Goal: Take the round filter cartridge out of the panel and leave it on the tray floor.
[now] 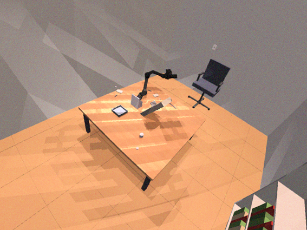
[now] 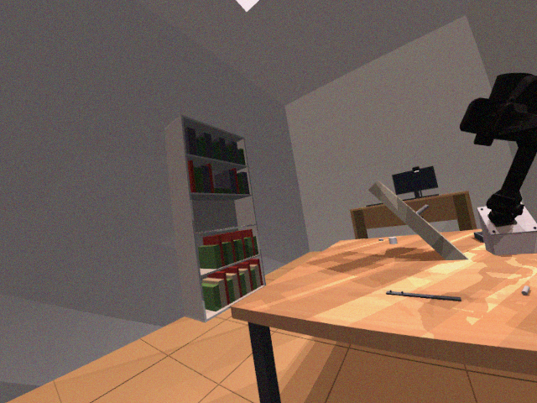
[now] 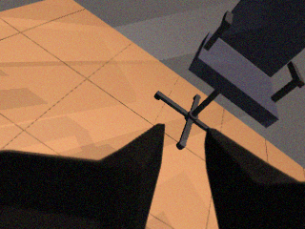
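Note:
The service panel [image 1: 152,109] [image 2: 416,222] is a tilted grey slab on the table. The round cartridge and its slots cannot be made out in any view. The tray [image 1: 115,113] has a dark rim and a pale floor; no cartridge is visible on it. My gripper [image 1: 175,76] [image 3: 184,134] is partly open, with a narrow gap and nothing between its fingers. It is raised high above the table, beyond the panel and away from the tray. In the wrist view only floor and a chair show beyond the fingertips.
A grey rod [image 2: 423,210] shows behind the panel. Two small pale pieces [image 1: 141,135] [image 1: 137,147] lie on the table's far part. A dark thin bar [image 2: 423,295] and a small cylinder [image 2: 525,290] lie near the edge. An office chair [image 1: 207,86] [image 3: 238,78] stands beyond the table.

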Action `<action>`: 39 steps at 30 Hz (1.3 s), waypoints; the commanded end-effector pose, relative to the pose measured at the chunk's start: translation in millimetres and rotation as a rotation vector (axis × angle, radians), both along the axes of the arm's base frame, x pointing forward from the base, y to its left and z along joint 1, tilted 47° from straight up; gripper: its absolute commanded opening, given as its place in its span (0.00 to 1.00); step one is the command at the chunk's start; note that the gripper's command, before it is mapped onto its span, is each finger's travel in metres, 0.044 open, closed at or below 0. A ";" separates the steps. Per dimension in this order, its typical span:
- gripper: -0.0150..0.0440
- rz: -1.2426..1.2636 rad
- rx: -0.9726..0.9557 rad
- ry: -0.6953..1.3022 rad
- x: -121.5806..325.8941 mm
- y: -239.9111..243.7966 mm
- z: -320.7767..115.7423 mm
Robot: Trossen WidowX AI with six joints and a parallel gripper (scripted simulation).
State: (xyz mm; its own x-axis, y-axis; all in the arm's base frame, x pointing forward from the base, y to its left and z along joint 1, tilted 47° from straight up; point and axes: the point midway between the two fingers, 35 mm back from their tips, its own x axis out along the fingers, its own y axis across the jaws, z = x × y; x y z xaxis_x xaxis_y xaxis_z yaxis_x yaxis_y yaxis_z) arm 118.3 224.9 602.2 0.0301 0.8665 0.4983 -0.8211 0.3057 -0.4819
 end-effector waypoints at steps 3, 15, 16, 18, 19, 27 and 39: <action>0.44 -0.267 -0.197 0.046 93.1 -5.9 -61.5; 0.44 -0.668 -0.516 0.229 219.7 -112.3 -185.2; 0.44 -0.695 -0.539 0.250 225.9 -124.9 -195.8; 0.44 -0.746 -0.580 0.296 235.6 -150.8 -216.7; 0.44 -0.769 -0.598 0.319 239.2 -164.1 -227.1; 0.44 -0.937 -0.695 0.505 242.8 -278.0 -303.6; 0.44 -1.053 -0.654 0.780 182.0 -390.5 -398.6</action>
State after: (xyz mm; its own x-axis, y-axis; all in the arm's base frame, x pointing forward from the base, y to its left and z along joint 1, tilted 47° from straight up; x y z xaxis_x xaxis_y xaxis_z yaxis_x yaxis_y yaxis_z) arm 319.6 -147.1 232.4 0.8552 0.3453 -0.3866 -0.4890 0.7849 -0.3806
